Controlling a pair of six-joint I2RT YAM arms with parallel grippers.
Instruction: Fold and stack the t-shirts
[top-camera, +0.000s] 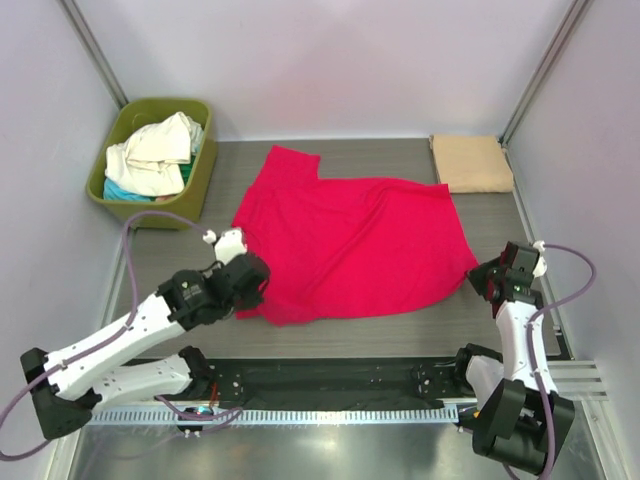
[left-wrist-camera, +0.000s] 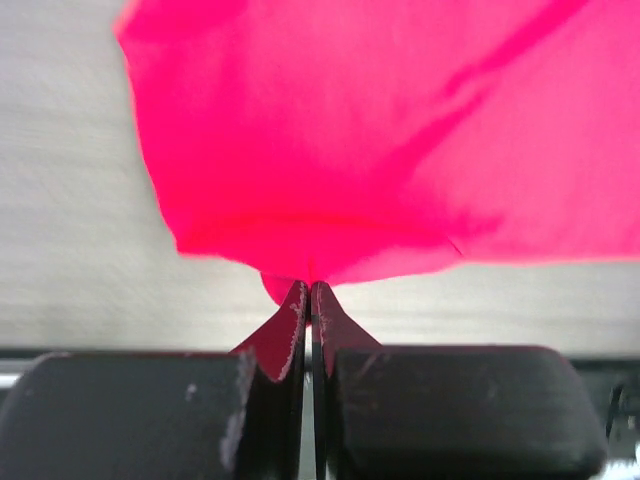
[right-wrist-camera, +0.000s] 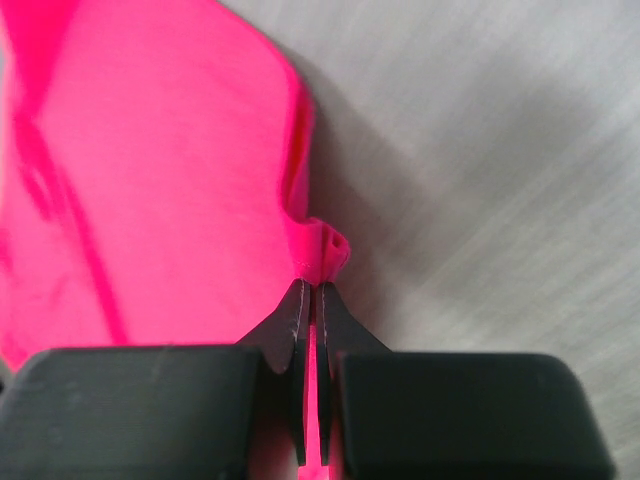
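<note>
A crimson-red t-shirt (top-camera: 350, 245) lies spread and rumpled across the middle of the table, one sleeve pointing to the back left. My left gripper (top-camera: 250, 283) is shut on the red shirt's near-left edge (left-wrist-camera: 310, 262). At the shirt's right edge, my right gripper (top-camera: 478, 277) is shut on a bunched fold of red cloth (right-wrist-camera: 322, 250), which shows between its jaws. A folded tan-beige t-shirt (top-camera: 471, 163) rests at the back right corner. Cream-white and teal t-shirts (top-camera: 152, 157) are heaped in the tub.
An olive-green plastic tub (top-camera: 155, 165) stands at the back left, on the table's corner. Metal frame posts rise at both back corners. The table's near edge carries a black rail (top-camera: 330, 385) between the arm bases.
</note>
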